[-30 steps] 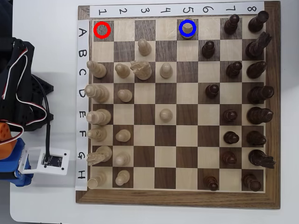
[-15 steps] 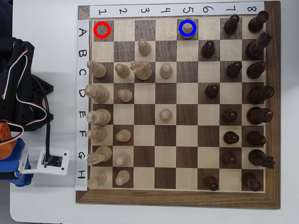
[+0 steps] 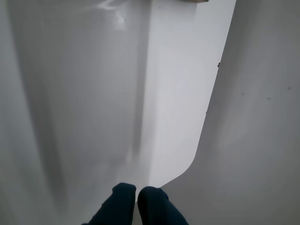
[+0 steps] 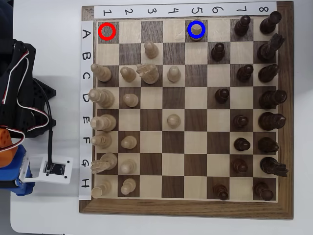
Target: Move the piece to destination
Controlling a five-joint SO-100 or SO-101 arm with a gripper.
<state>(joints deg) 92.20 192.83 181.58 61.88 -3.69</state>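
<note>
In the overhead view the piece [image 4: 196, 30], short, pale cream and flat-topped, stands inside the blue ring on the dark destination square [image 4: 188, 39] in row A, column 5. My arm [image 4: 19, 93] is folded back on the white table left of the board, well away from the piece. In the wrist view my gripper [image 3: 137, 194] shows as two dark teal fingertips [image 3: 119, 199] pressed together over the bare white table, holding nothing. The piece and the board squares are out of the wrist view.
A red ring marks the vacant dark square [image 4: 106, 31] at row A, column 1. Pale pieces [image 4: 103, 98] fill the board's left columns and dark pieces [image 4: 269, 98] the right. A white camera module [image 4: 51, 169] and cable lie beside the board's left edge.
</note>
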